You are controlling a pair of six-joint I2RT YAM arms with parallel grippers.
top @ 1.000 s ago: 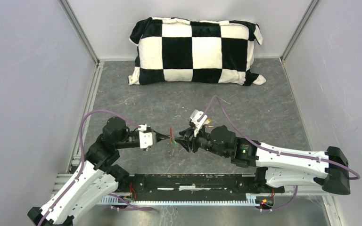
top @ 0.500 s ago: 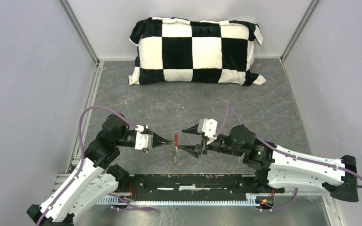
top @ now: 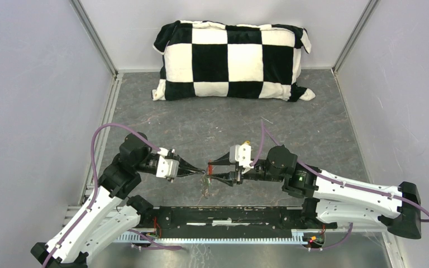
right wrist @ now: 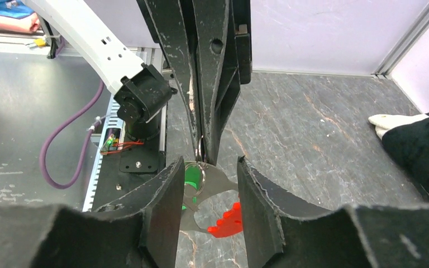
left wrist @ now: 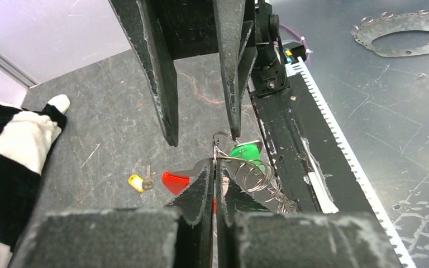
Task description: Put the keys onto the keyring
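- The left gripper (left wrist: 214, 164) is clenched: its two fingers are pressed together on the thin wire of the keyring (left wrist: 260, 177), which hangs from the fingertips
- The keyring is in the middle of the worktop (top: 201, 123) from left to right, close to the near edge, between the two grippers that point at each other
- The red tag (left wrist: 174, 182) hangs from the keyring, on the side toward the far edge
- The green key (left wrist: 244, 153) is right at the coils of the keyring and touches them; I cannot tell whether it is already threaded on the wire
- The right gripper (right wrist: 208, 167) is released, with a clear gap between its fingers; the ring, the green key and the tips of the left gripper are in this gap, and the right fingers (right wrist: 165, 206) do not seem to touch any of them
- The yellow key (left wrist: 137, 182) lies flat on the worktop, apart from the keyring, a little more toward the far edge than the red tag
- A black and white checked pillow (top: 232, 60) lies along the far edge, well apart from both grippers
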